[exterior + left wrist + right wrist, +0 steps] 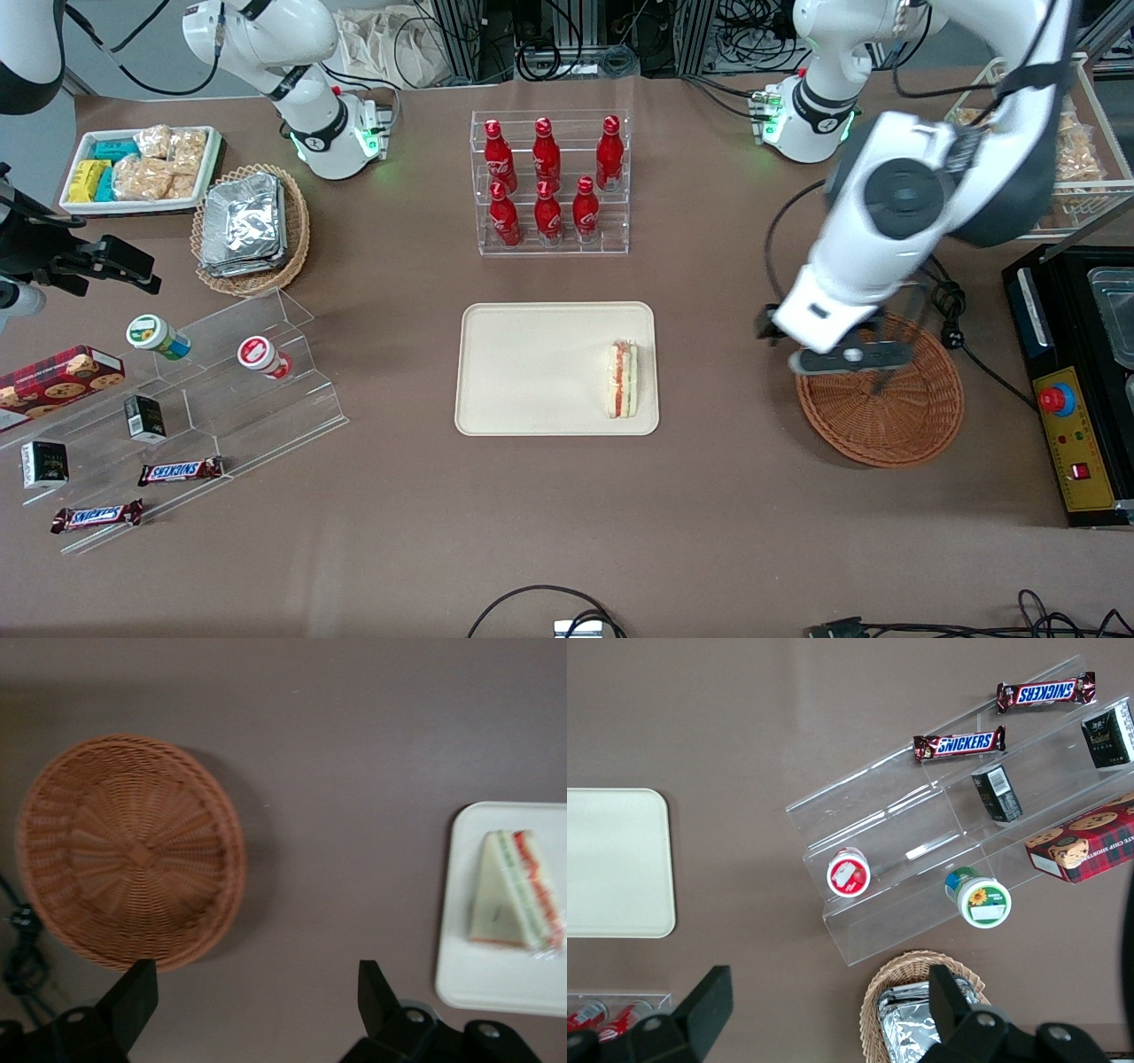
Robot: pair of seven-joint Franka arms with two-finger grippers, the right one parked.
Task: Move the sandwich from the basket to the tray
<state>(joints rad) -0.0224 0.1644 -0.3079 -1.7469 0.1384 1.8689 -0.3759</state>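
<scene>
The sandwich point(622, 380) lies on the tray point(532, 372), pressed close to the short rim that faces the working arm's end of the table, its layered edge of red and green filling turned up and its wrap catching the light. That spot reads as the nearest reach from the basket point(895, 425), which sits empty on the brown table, well apart from the tray with bare tabletop between them. The gripper point(257, 1001) hangs above the table near the basket's rim, over the stretch between basket and tray, its two dark fingers point(133, 992) spread wide and pinching nothing. In the wrist view the basket's woven floor shows bare from rim to rim, and the sandwich shows whole on the tray's corner, a wedge lying flat with nothing touching it. By that evidence the delivery looks complete: the wedge is down, the jaws are free, and the arm stands clear of both. What remains, if anything, appears to be only parking the arm. The sandwich sits very near the tray's low rim, so a nudge from that side could tip it against the edge; otherwise it looks settled. Farther from the camera than the tray, a clear rack of red bottles point(549, 182) stands untouched.
</scene>
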